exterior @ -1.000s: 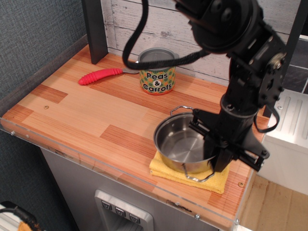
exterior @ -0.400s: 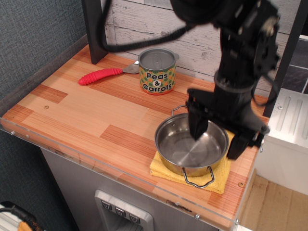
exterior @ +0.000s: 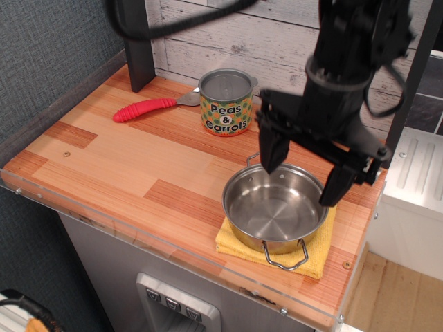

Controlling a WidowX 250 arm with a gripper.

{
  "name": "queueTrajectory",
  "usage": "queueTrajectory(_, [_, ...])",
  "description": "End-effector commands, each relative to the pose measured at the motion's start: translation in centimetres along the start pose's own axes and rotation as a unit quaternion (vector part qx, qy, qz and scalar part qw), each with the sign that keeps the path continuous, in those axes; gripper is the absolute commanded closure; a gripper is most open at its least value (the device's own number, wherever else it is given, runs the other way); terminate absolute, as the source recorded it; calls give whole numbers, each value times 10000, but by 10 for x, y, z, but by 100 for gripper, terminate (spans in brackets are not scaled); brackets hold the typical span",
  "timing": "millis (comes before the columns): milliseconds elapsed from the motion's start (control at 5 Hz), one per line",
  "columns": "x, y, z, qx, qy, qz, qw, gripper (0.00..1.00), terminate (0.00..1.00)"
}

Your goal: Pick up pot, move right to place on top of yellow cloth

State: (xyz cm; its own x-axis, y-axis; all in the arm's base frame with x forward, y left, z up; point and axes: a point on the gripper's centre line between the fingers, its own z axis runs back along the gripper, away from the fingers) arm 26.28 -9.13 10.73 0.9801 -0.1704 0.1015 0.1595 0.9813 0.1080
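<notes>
The shiny steel pot (exterior: pixel 275 209) sits upright on the yellow cloth (exterior: pixel 311 253) at the table's front right, one wire handle toward the front, the other toward the back. My gripper (exterior: pixel 302 175) is open and empty, above the pot's far rim. Its left finger (exterior: pixel 270 152) hangs over the back-left of the pot and its right finger (exterior: pixel 339 182) over the right rim. Neither finger touches the pot.
A green-and-yellow "Peas & Carrots" can (exterior: pixel 226 103) stands at the back middle of the wooden table (exterior: pixel 118 162). A red-handled utensil (exterior: pixel 147 108) lies left of the can. A dark post (exterior: pixel 136 41) stands at the back left.
The gripper let go of the pot, opened wide and rose up and back. The pot stays on the yellow cloth.
</notes>
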Motion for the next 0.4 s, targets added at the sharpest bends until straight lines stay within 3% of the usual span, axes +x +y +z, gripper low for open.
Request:
queueTrajectory(0, [-42,0,52,-67,-118,231,9996,0,0])
queueTrajectory(200, [-60,-2,70,-1,-37,338,9994,0,0])
